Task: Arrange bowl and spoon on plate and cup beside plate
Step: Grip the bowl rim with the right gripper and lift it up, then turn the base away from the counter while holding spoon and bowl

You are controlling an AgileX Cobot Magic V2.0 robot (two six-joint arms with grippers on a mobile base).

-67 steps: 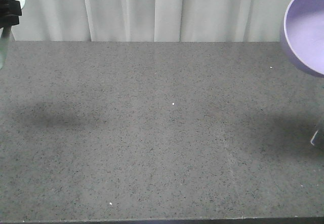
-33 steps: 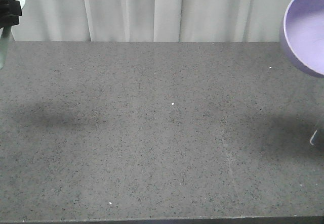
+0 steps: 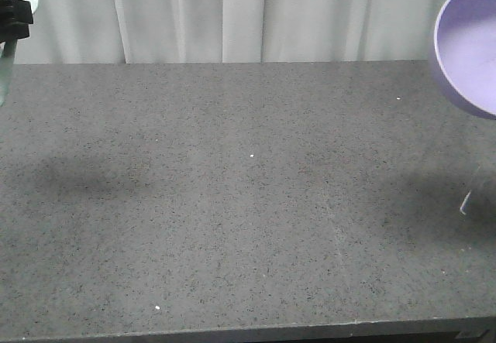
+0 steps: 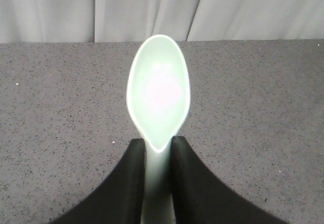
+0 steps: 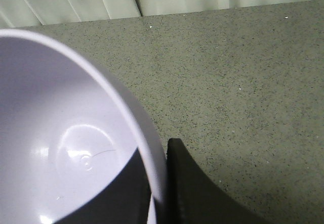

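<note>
The task is looking barely begun, judging from these views. The left gripper (image 4: 155, 144) is clamping the handle of the mint-green spoon (image 4: 158, 93) between its two black fingers (image 4: 132, 183), carrying it in the air above the far left corner of the bench (image 3: 248, 219) with the head pointing up in front of the curtain (image 3: 232, 14). The right gripper (image 5: 158, 176) is pinching the wall of the lavender bowl (image 5: 61, 148), one finger inside and one outside, holding it tipped on its side in the air over the bench's right edge. Neither piece is resting on anything, and the plate and the cup are showing in none of the views. Setting bowl and spoon on the plate and standing the cup beside it therefore all appear to be waiting. Compared with half a second ago, spoon and bowl are keeping their spots in the front view while the bench is sliding leftward. The white speck (image 3: 252, 155) near the bench's middle, the curtain folds and a pale sliver (image 3: 465, 202) by the bench's right edge are all sitting further left, which suggests the mobile base, not the arms, is moving.
</note>
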